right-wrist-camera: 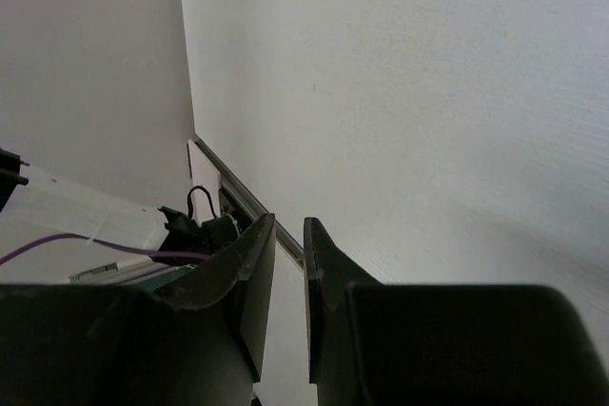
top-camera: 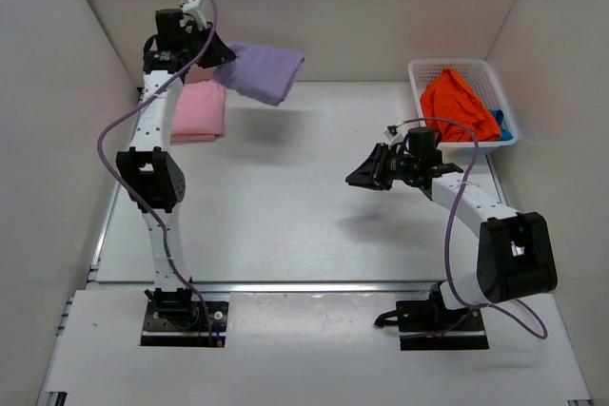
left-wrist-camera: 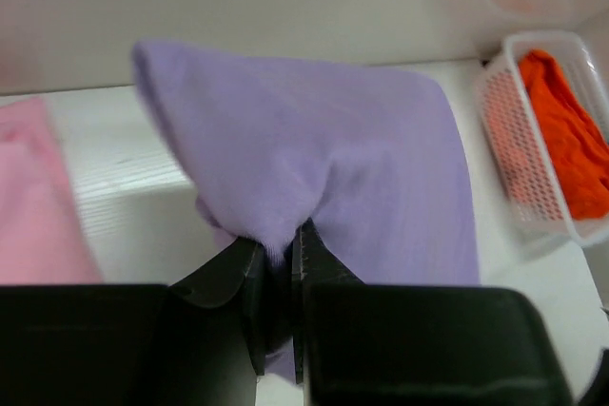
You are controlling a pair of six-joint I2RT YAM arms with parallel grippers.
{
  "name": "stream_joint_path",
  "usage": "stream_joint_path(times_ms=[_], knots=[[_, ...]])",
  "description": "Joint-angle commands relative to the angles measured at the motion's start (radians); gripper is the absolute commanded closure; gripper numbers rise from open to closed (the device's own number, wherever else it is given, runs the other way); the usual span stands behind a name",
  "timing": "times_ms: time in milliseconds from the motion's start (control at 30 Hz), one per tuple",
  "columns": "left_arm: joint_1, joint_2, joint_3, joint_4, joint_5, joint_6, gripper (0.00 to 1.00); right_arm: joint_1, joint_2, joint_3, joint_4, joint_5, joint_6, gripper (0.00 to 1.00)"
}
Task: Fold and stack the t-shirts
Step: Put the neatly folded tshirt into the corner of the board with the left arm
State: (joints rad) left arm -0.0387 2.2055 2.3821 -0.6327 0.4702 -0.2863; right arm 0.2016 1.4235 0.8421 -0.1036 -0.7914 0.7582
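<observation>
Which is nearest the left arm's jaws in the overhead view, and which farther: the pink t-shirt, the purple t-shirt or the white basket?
1. Purple t-shirt: gripped in them, far left.
2. Pink t-shirt: lying just beside, far left.
3. White basket: far right corner.

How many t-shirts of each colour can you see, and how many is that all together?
purple t-shirt: 1
pink t-shirt: 1
orange t-shirt: 1
blue t-shirt: 1 (only a bit peeks out)
Total: 4
</observation>
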Motion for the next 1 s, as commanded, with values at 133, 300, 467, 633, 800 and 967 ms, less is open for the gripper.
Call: stream_joint_path(times_ms=[133,300,467,633,800,967], knots=[[0.259,0.045,-0.09,0.043,-0.088,-0.014,1.0,-0.019,-0.012,-0.023,0.027,-0.037,-0.016,0.85],[0.292,0.173,-0.077,-0.013,-0.099,-0.014,0.9,0.004,0.011,0.009,0.044,-0.037,0.0,0.85],[0.301,0.391,0.169,-0.205,-0.091,-0.063,0.98,0.004,0.015,0.015,0.024,-0.032,-0.011,0.85],[0.335,0.366,0.056,-0.162,-0.14,-0.117,1.0,-0.01,-0.001,0.014,0.015,-0.028,-0.022,0.85],[0.35,0.298,-0.021,-0.143,-0.245,-0.126,0.95,0.002,0.011,0.012,0.021,-0.031,-0.014,0.86],[0.338,0.218,-0.032,-0.168,-0.438,-0.131,0.64,0.012,0.014,0.008,0.033,-0.032,0.0,0.85]])
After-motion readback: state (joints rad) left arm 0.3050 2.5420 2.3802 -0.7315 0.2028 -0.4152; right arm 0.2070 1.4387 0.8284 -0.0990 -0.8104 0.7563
